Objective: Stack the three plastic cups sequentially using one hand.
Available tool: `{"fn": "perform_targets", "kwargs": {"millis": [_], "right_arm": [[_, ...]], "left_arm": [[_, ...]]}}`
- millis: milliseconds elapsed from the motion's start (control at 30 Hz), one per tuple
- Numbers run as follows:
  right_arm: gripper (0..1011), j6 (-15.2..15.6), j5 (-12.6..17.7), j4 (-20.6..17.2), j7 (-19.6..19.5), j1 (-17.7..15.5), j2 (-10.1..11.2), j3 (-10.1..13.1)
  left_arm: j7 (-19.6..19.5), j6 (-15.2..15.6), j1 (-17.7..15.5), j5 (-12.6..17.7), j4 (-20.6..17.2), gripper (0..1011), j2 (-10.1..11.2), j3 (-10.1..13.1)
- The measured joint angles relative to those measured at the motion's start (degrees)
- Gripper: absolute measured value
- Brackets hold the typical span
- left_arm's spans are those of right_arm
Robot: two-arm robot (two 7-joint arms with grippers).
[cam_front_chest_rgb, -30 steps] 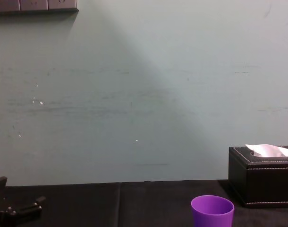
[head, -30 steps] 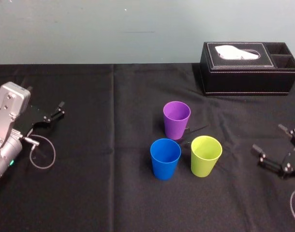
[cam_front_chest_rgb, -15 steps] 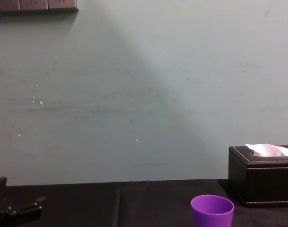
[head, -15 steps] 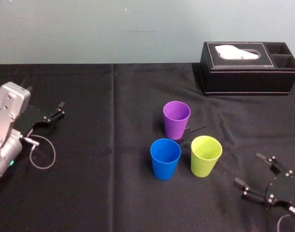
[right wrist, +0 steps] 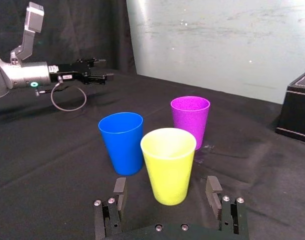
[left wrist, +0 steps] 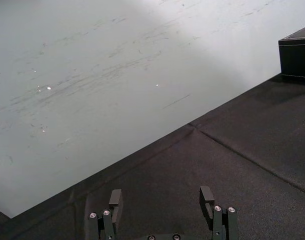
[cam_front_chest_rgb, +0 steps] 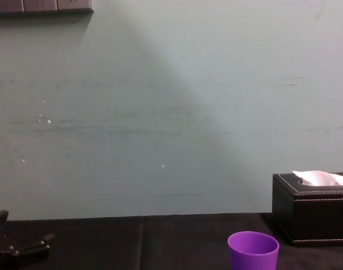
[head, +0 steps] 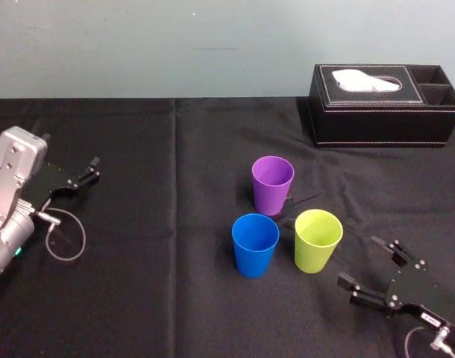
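Standing upright on a black tablecloth are three plastic cups, mouths up, grouped in a loose triangle near the middle of the table. A purple cup sits farthest from the robot. A blue cup sits nearer the robot and a little to the left, and a green cup sits beside it on the right. None of the three touches another, and none is stacked.

The right gripper is low over the cloth, just to the right of the green cup and slightly nearer the robot. Its two black fingers are spread wide and hold nothing. From the right wrist camera, the green cup stands straight ahead of the gap between the fingers, close but not touching them, with the blue and purple cups behind it.

The left gripper is parked at the far left of the table, well apart from the cups, its fingers also parted and empty. A loop of cable lies beside that arm.

A black tissue box sits at the back right, by a pale wall.
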Motion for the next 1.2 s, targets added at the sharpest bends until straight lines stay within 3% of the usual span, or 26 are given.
{"fn": "perform_targets", "kwargs": {"millis": [700,1200], "right_arm": [[1003,3.47,-7.97,3.3,0.42,7.47,-4.12,-2.99],[1003,5.96,-9.44,7.5,0.43,13.63,-7.35,-5.49]], "left_arm": [[0.0,0.0,0.0,0.0,0.0,1011,0.0,0.0],[0.0,0.0,0.0,0.0,0.0,1011,0.0,0.0]]}}
